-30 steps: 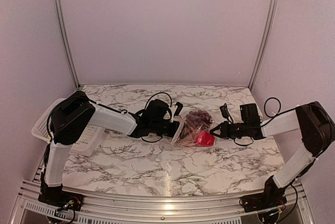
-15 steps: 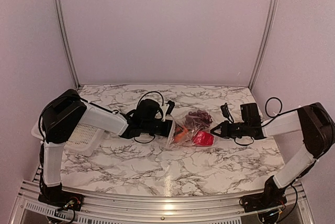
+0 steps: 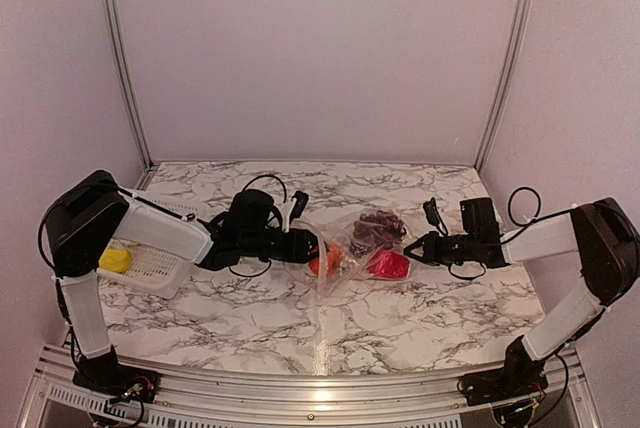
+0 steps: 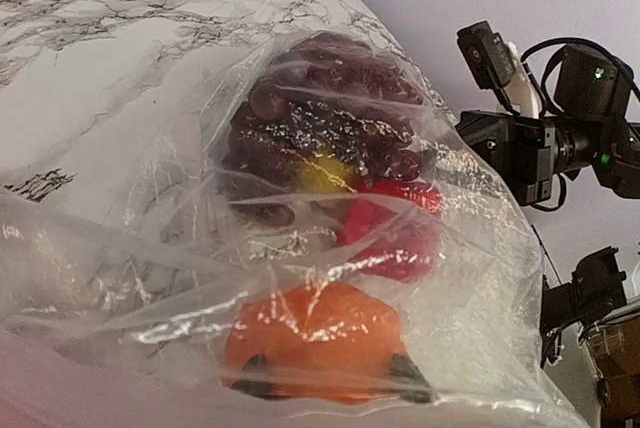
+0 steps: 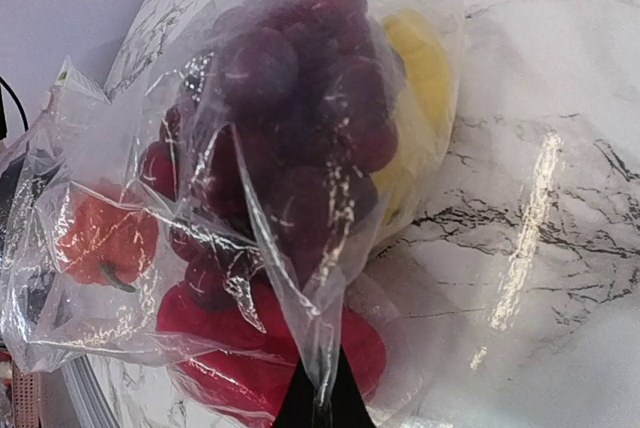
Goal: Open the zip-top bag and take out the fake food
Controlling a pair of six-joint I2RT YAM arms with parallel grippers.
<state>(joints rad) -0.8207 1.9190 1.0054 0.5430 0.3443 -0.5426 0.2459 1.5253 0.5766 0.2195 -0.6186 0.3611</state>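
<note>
Count one zip-top bag (image 3: 345, 248) holding one orange piece (image 3: 325, 260), one red piece (image 3: 388, 265), one grape bunch (image 3: 375, 225) and one bagged yellow piece (image 5: 420, 58). One loose yellow piece (image 3: 116, 260) lies in the white basket (image 3: 160, 273). The bag rests mid-table on the marble table (image 3: 300, 318), with pale walls (image 3: 320, 48) behind. Both arms reach inward, low. The right gripper (image 3: 413, 247) pinches the bag's film. The left gripper (image 3: 303, 245) meets the opposite end, but you cannot tell its grip.

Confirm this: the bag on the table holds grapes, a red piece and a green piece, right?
Not green: the left wrist view shows an orange piece in the bag, with the grapes and the red piece.
</note>
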